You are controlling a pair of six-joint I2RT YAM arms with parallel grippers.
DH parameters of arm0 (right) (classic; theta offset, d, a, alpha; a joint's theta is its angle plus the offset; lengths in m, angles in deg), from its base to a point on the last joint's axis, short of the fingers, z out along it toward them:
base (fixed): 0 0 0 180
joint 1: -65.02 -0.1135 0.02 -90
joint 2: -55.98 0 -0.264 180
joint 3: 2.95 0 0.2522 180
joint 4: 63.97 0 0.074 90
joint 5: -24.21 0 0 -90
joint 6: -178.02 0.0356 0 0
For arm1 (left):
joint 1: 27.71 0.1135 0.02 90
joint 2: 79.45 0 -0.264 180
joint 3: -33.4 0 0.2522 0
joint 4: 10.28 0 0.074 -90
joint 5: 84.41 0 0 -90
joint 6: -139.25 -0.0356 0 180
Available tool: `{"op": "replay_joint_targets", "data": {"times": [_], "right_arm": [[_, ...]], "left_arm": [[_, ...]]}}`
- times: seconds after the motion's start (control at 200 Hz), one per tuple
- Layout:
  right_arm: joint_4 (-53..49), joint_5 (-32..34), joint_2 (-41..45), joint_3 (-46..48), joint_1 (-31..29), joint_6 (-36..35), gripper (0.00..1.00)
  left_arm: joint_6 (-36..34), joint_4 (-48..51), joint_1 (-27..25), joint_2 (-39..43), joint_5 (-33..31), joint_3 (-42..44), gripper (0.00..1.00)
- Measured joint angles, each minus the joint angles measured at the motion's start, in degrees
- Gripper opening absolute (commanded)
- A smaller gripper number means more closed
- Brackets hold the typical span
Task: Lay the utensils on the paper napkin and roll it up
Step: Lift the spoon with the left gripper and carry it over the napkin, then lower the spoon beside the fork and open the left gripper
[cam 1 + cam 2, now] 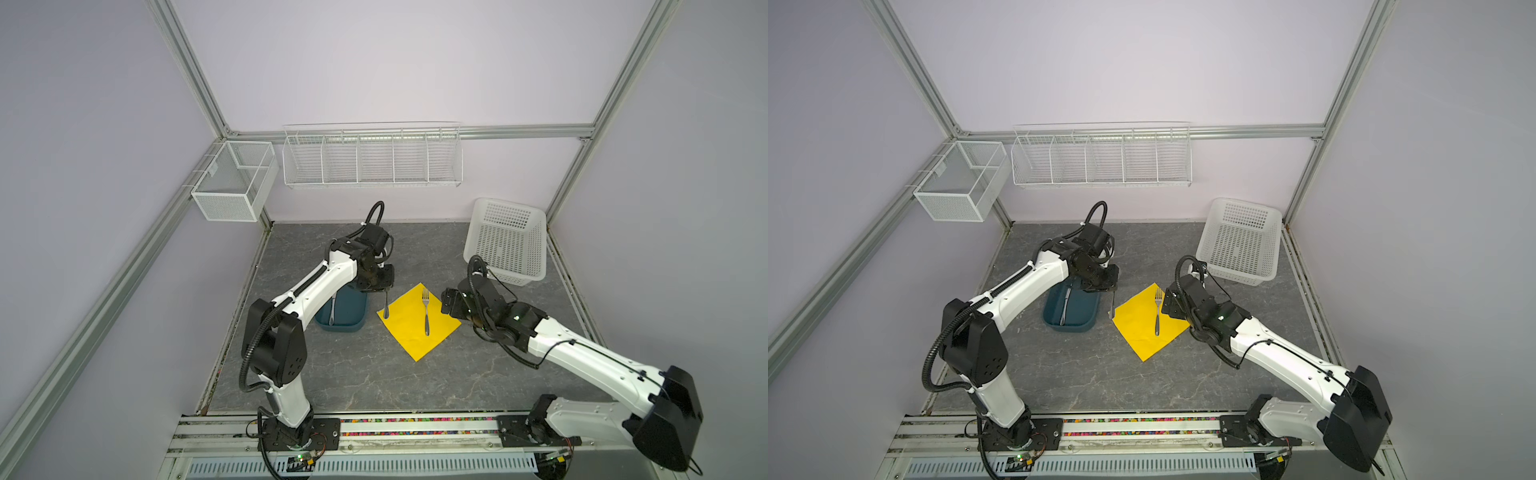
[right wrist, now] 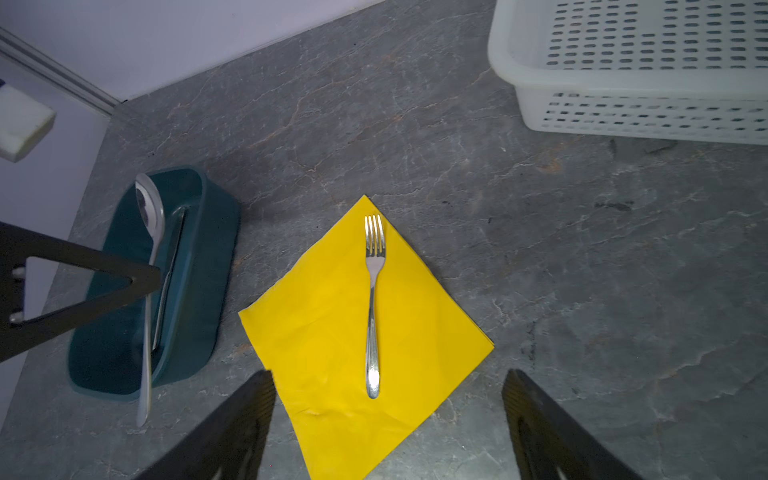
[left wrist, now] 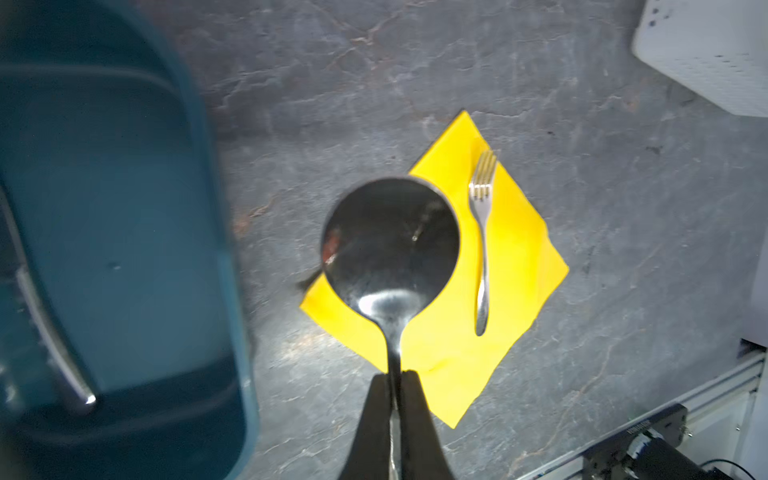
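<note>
Spoon placement is the step in hand. In both top views the spoon (image 1: 386, 305) is held roughly level by the left jaws, handle end toward six o'clock, above the nine o'clock corner of the yellow napkin (image 1: 411, 336). The napkin lies flat as a diamond on the grey worktop (image 1: 353, 374). The fork (image 1: 426, 311) already rests on it, tines toward twelve o'clock. At nine o'clock from the napkin stands a teal tub (image 1: 343, 326) with the knife (image 1: 331, 309) inside. The right jaws hover near the napkin's three o'clock corner.

In the left wrist view the left jaws are clenched on the spoon's thin handle. Its shiny round bowl overlaps the napkin's edge.

In the right wrist view the right jaws stand wide apart, holding nothing.

The next move, I judge, calls for carrying the spoon toward three o'clock and laying it beside the fork, parallel to it. The knife and the rolling remain.
</note>
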Motion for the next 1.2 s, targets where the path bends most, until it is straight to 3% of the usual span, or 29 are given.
{"op": "replay_joint_targets", "data": {"times": [0.385, 1.2], "right_arm": [[-1.44, -1.42, 4.79, 5.11, 3.30, 0.39, 0.89], [-1.64, -5.31, 3.02, 5.22, 5.16, -0.09, 0.89]], "left_arm": [[4.50, -3.56, -7.04, -12.59, 3.19, -2.69, 0.05], [7.48, -6.43, -8.41, -22.56, 3.34, -8.15, 0.07]]}}
